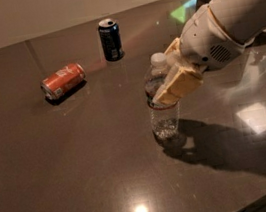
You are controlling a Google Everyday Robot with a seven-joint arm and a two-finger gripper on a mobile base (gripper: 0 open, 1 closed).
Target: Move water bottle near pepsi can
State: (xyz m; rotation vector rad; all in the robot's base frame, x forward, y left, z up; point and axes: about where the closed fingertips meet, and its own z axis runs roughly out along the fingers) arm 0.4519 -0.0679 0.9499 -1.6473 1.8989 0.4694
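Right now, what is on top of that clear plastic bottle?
A white cap tops the clear plastic water bottle; the gripper, reaching in from the right, covers its middle.

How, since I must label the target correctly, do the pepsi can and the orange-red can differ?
Colour: the pepsi can is dark blue; the orange-red can has white lettering. Pose: the pepsi can stands upright; the orange-red can lies on its side. Place: the pepsi can sits farther back than the orange-red can. Both are drink cans on the table, apart from the gripper, which is at the water bottle.
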